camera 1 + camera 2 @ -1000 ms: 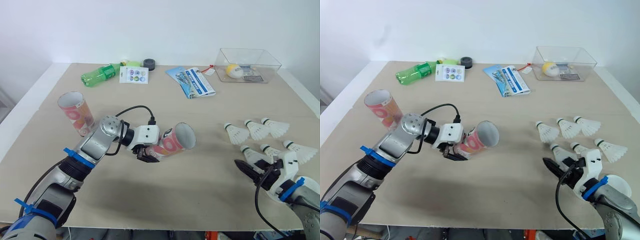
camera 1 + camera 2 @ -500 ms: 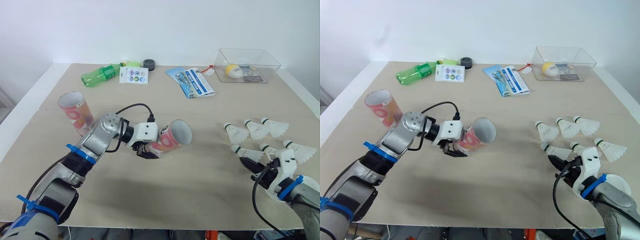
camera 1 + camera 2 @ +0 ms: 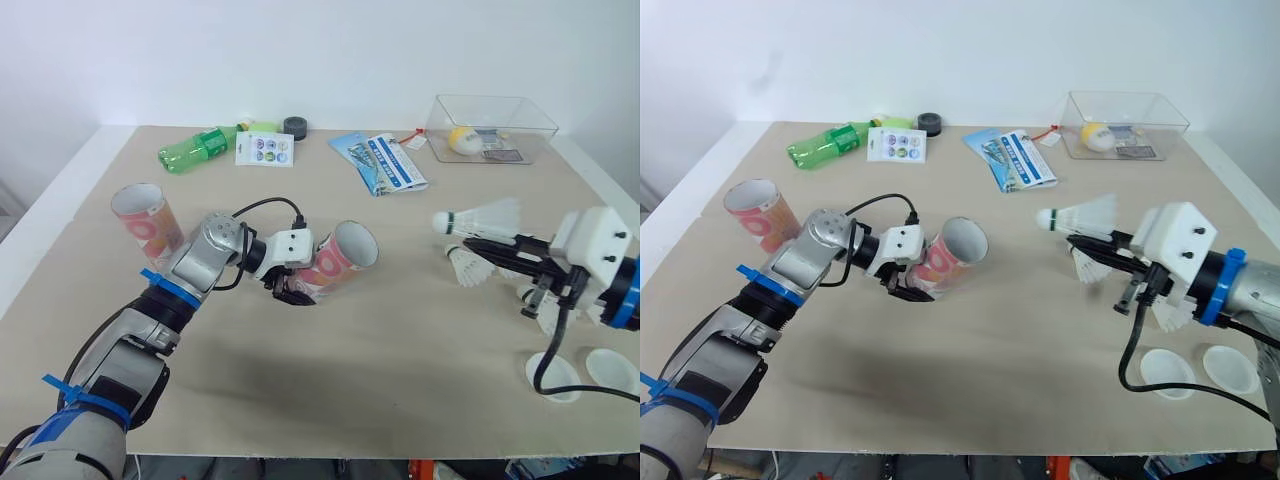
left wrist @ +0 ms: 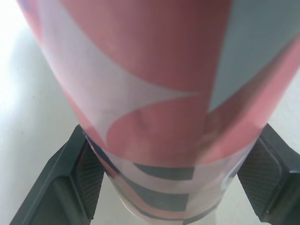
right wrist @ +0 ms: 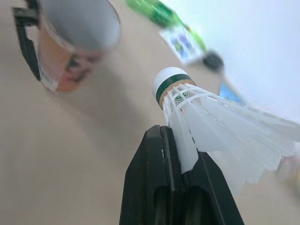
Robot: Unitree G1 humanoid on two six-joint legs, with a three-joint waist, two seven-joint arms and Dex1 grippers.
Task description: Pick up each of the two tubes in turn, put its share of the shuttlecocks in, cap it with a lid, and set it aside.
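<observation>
My left gripper point(image 3: 289, 287) is shut on a pink patterned tube point(image 3: 337, 261), held tilted with its open mouth toward the right; the wrist view shows both pads point(image 4: 90, 174) pressed on the tube point(image 4: 150, 93). My right gripper point(image 3: 470, 241) is shut on a white shuttlecock point(image 3: 480, 215), pinching its feather skirt point(image 5: 187, 140) in the air, cork pointing at the tube's mouth. A second pink tube point(image 3: 141, 214) stands at the left. More shuttlecocks point(image 3: 470, 268) lie on the table under my right arm. Two white lids point(image 3: 1167, 372) rest near the front right edge.
Along the back of the table point(image 3: 330, 390) lie a green bottle point(image 3: 200, 147), a sticker card point(image 3: 265, 148), a black roll point(image 3: 296, 126), blue leaflets point(image 3: 385, 165) and a clear box point(image 3: 493, 128) holding a yellow ball.
My right gripper has risen off the table with a shuttlecock and swung left toward the tube's mouth, uncovering the two lids. The left gripper still holds the tube in about the same place.
</observation>
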